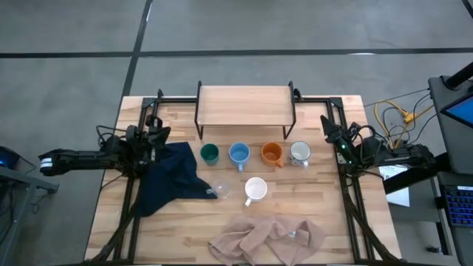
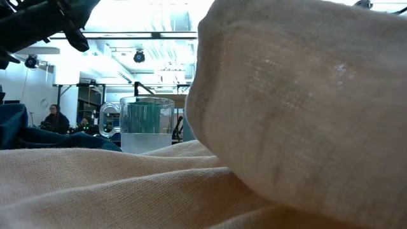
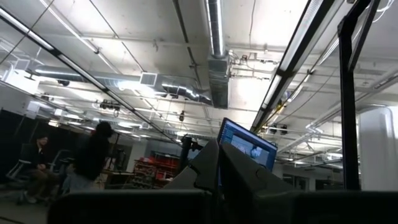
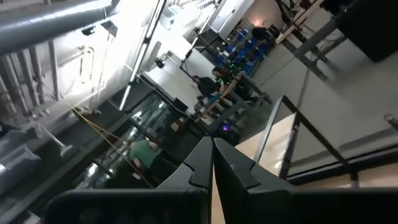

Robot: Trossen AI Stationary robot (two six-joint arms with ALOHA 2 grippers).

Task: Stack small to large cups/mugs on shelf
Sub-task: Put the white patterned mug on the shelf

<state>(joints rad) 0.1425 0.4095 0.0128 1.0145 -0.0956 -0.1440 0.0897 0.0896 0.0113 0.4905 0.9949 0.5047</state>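
Observation:
The shelf (image 1: 245,107) stands on black legs at the table's far middle. In front of it four mugs stand in a row on their bases: dark green (image 1: 210,154), light blue (image 1: 239,154), orange (image 1: 272,153) and white with a dark pattern (image 1: 299,153). Nearer stand a plain white mug (image 1: 256,189) and a clear glass cup (image 1: 220,190), which also shows in the low view (image 2: 146,124). My left gripper (image 1: 163,134) is shut at the table's left edge, raised and tipped upward (image 3: 217,158). My right gripper (image 1: 324,120) is shut at the right edge (image 4: 212,155). Neither touches anything.
A dark blue cloth (image 1: 166,181) lies crumpled at the left, reaching to the glass cup. A beige cloth (image 1: 270,238) lies bunched at the near edge and fills most of the low view (image 2: 286,127). Black rails (image 1: 347,185) run along both table sides. People sit in the room beyond.

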